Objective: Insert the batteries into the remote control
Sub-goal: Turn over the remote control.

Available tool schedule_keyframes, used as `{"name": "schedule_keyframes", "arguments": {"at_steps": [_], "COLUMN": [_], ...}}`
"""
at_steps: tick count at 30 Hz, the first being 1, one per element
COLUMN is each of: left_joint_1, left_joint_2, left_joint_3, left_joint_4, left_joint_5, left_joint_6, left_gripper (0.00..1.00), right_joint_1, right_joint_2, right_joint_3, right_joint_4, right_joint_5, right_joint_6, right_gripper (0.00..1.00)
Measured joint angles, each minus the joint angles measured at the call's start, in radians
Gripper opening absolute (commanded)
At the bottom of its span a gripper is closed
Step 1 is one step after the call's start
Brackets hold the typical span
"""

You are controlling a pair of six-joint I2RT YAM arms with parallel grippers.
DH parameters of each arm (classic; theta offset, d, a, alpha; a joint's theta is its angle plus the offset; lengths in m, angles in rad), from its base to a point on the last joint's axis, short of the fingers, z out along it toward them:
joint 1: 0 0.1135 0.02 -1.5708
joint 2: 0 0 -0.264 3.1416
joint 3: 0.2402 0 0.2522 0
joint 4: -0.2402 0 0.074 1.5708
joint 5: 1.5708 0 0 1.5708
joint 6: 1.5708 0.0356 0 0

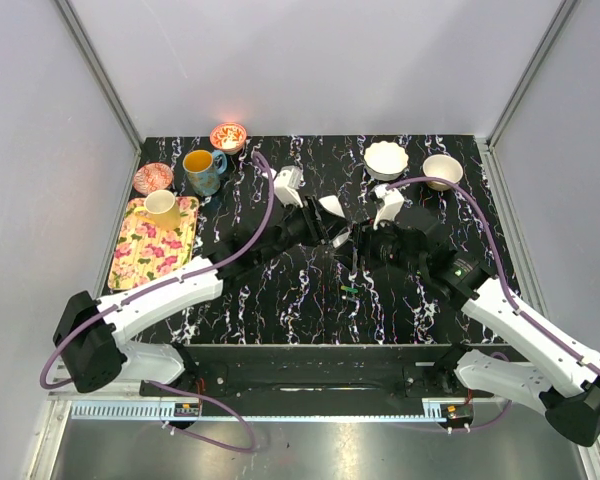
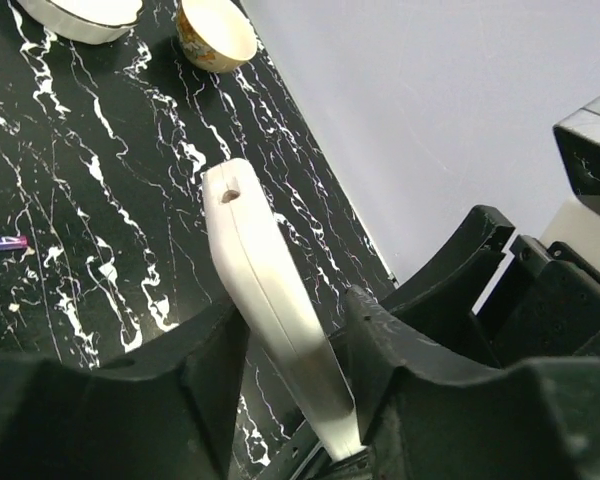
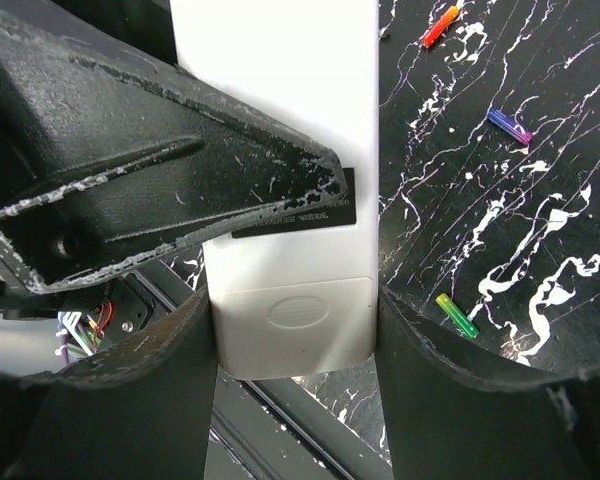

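The right gripper [image 3: 295, 300] is clamped across the width of the remote control [image 3: 280, 80], plain back up between its fingers, while the left gripper [image 2: 295, 310] is still closing on the same handset's flat faces (three small coloured cylinders [image 3: 457, 315] lie beside the right fingers on the table [image 3: 540, 200]).

The remote control [image 2: 265, 260] has its lower end inside the right claw [image 2: 295, 308]; the print on its label [image 3: 300, 215] is too small to read.

Bright even light, soft shadows, close foreground slightly blurred
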Motion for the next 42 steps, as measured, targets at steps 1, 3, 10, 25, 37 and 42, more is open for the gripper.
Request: {"name": "schedule_keyframes", "arguments": {"at_steps": [1, 3, 10, 25, 37, 42], "left_joint_1": [0.000, -0.004, -0.019, -0.012, -0.009, -0.002], "left_joint_2": [0.003, 0.011, 0.031, 0.018, 0.017, 0.017], "left_joint_3": [0.005, 0.016, 0.037, 0.035, 0.041, 0.055], "left_joint_4": [0.003, 0.007, 0.021, 0.016, 0.000, -0.005], "left_joint_5": [0.000, 0.005, 0.010, 0.085, 0.148, 0.159], "left_joint_6": [0.000, -0.002, 0.003, 0.009, 0.035, 0.049], "left_gripper": [0.34, 0.26, 0.00, 0.60, 0.56, 0.57], "right_joint_1": [0.000, 0.000, 0.006, 0.009, 0.009, 0.009], "right_joint_2": [0.000, -0.002, -0.002, -0.016, -0.006, -0.006], "right_joint_3": [0.000, 0.000, 0.000, 0.071, 0.111, 0.111], "right_joint_4": [-0.003, -0.006, -0.019, -0.076, -0.143, -0.157], "right_joint_5": [0.002, 0.009, 0.029, 0.039, -0.014, -0.014], "right_joint_6": [0.000, -0.002, -0.005, -0.068, -0.135, -0.142], "right_gripper": [0.00, 0.00, 0.00, 0.00, 0.00, 0.00]}}
